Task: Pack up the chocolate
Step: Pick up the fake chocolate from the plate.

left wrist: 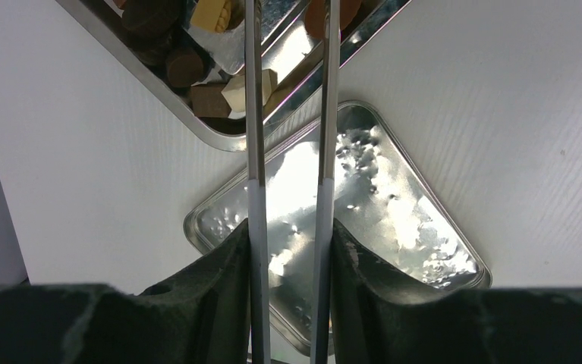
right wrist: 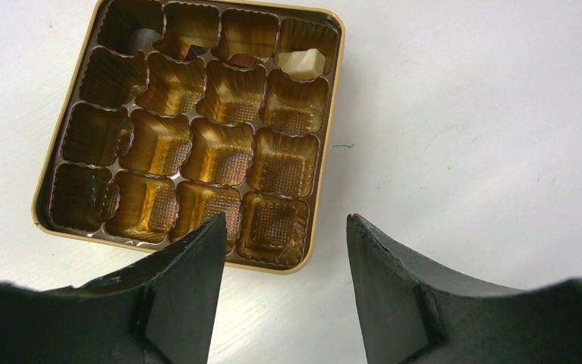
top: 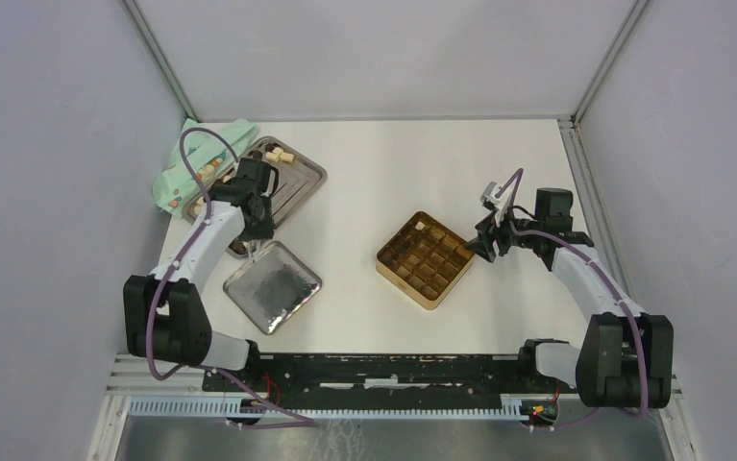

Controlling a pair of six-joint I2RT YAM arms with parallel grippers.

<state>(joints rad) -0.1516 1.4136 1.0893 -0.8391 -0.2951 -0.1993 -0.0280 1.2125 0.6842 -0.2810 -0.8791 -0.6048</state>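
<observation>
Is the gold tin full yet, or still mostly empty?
Mostly empty. In the right wrist view the gold tin shows a cream-white chocolate in one corner cup; nearly all other cups show bare gold lining, and a few far-row cups are unclear.

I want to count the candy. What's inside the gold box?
The gold box is mostly empty cups. One cream-white chocolate sits in a corner cup. The far row looks shadowy, so more may hide there.

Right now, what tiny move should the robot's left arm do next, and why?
Probably reach forward toward the chocolates in the far tray and take one. The left gripper holds long tweezers with nothing between the tips, the near tray below looks bare, and the gold tin has mostly empty cups.
</observation>
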